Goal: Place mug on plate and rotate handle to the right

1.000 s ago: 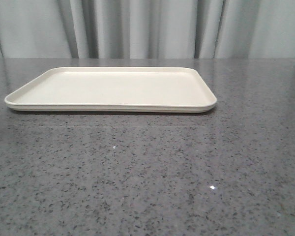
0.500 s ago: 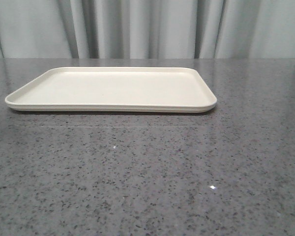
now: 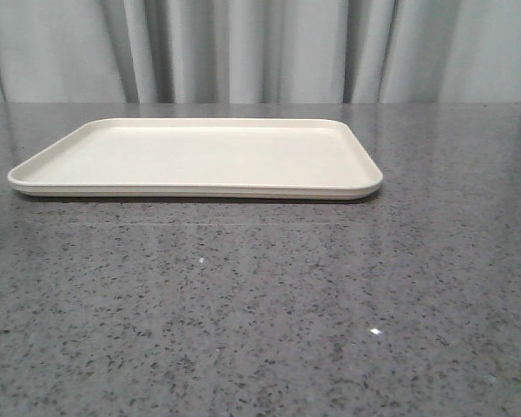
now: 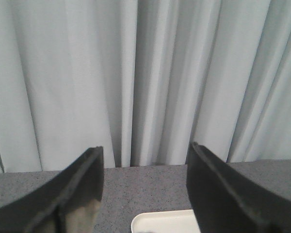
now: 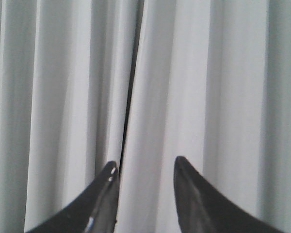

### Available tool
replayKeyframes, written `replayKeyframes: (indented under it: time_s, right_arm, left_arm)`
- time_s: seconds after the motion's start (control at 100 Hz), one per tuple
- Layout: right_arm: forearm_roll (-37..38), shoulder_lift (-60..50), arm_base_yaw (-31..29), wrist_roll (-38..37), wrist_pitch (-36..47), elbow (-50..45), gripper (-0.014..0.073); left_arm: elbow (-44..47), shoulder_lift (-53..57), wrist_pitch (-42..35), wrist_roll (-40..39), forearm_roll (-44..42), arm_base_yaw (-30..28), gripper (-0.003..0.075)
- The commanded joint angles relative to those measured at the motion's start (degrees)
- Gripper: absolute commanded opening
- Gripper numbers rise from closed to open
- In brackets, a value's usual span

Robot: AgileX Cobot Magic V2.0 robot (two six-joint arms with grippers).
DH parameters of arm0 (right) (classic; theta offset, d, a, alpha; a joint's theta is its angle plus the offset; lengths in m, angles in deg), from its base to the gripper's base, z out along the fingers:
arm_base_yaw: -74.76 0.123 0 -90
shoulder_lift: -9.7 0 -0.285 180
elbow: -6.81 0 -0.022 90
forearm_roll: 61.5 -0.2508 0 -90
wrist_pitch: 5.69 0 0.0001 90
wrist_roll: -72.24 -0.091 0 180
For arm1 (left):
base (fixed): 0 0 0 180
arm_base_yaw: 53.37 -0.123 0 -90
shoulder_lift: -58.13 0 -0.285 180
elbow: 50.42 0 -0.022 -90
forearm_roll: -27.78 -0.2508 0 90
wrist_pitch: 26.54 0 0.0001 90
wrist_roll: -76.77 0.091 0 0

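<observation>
Waiting at start, by my judgement: plate (image 3: 200, 156) lies bare on table (image 3: 260, 304), no mug in any view, so pick, placement and handle turn all remain. Front view shows whole plate, no arms. Left wrist view: left tool (image 4: 144, 187) spread, empty, plate corner below. Right wrist view: right tool (image 5: 145, 170) spread, empty, facing curtain (image 5: 208, 73) only.

The left gripper (image 4: 144, 160) has two broad, matte black fingers (image 4: 218, 189) with flat inner faces, one showing a pale worn patch. The right gripper (image 5: 145, 167) has slimmer glossy black fingers (image 5: 191, 194) tapering to rounded tips.
</observation>
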Motion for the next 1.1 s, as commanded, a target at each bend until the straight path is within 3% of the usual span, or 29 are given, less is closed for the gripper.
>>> replayKeyframes:
  time_s: [0.0, 0.36, 0.58, 0.79, 1.09]
  right_arm:
    - [-0.44, 1.01, -0.35, 0.62, 1.29, 1.92, 0.0299]
    - [-0.19, 1.01, -0.35, 0.62, -0.74, 1.92, 0.0299]
    - [-0.19, 1.01, -0.35, 0.62, -0.78, 1.92, 0.0299]
    - [-0.19, 1.01, -0.35, 0.62, -0.78, 1.92, 0.0299]
    - [-0.19, 1.01, -0.35, 0.62, -2.86, 1.92, 0.0299]
  left_arm:
    - [-2.95, -1.30, -1.25, -1.84, -0.14, -0.99, 0.0352]
    - [-15.83, -10.29, 21.72, -3.97, -11.49, -11.76, 0.0335]
    - [-16.51, -15.54, 33.75, -3.97, -14.63, -12.39, 0.0335]
    - [-14.59, -18.05, 38.00, -3.97, -14.63, -12.39, 0.0335]
    - [-0.47, -18.05, 38.00, -2.86, -14.98, -12.39, 0.0335]
